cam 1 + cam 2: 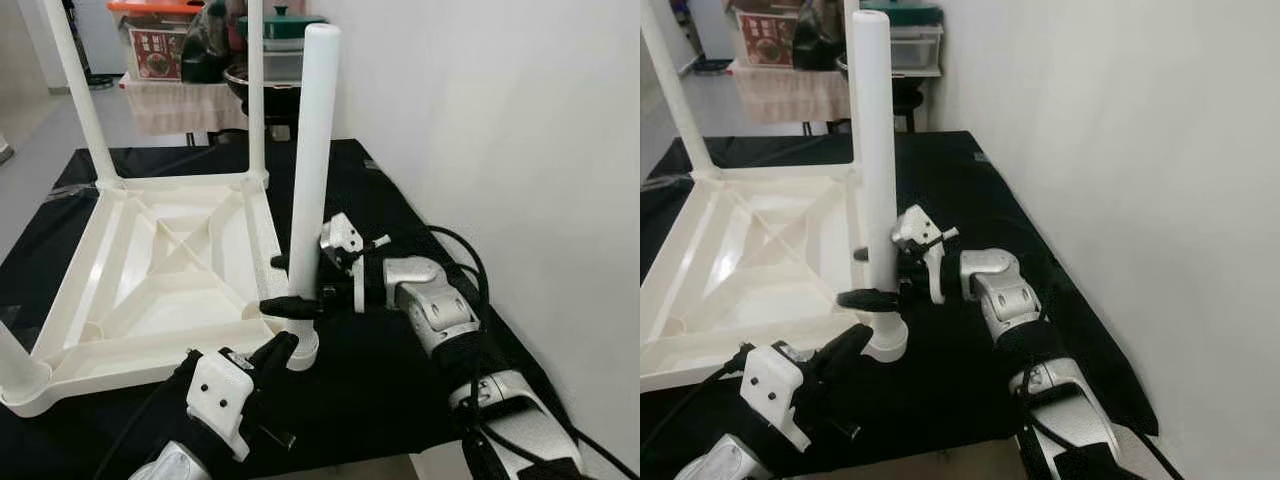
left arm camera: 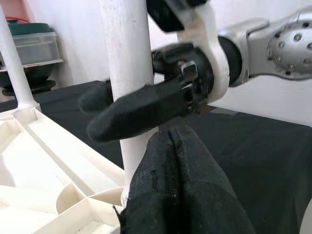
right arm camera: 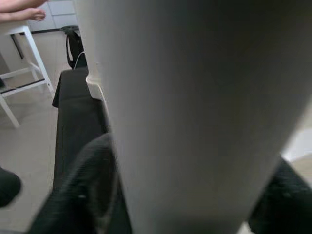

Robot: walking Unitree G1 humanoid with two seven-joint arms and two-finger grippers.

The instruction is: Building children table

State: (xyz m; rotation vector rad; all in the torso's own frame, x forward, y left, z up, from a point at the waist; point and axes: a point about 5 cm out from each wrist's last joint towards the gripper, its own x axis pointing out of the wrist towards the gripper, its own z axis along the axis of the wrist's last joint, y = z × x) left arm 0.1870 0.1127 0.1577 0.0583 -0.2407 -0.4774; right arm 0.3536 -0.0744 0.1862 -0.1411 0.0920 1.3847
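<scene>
White plastic kids' tabletop (image 1: 150, 270) lies upside down on a black cloth (image 1: 400, 380), ribbed underside up, so the leg sockets face upward & legs can drop in from above. Two legs (image 1: 80, 95) already stand in the far corners; another shows at the near left corner.

The leg in hand (image 1: 312, 160) stands upright in the near right corner socket (image 1: 300, 350). Right gripper (image 1: 295, 285) comes in from the side, low on the leg, its two black fingers clamped round it, one each side. Prob. gripped low so it can steady & press the leg straight down w/o levering it. Right wrist view agrees: pale tube between dark fingers.

Left gripper (image 1: 275, 352) sits at the socket base, fingers pressed together w/ nothing between them, tips touching or just beside the collar. Looks like bracing the corner so the top doesn't skid. Whether the leg is fully seated, can't tell.

Containers: on a cloth-covered stand behind the mat, a clear box w/ orange lid (image 1: 155, 40), printed packet visible inside; clear tubs under a green lid (image 1: 280, 25), contents not readable; a dark pot (image 1: 260, 85) just in front, inside hidden.
</scene>
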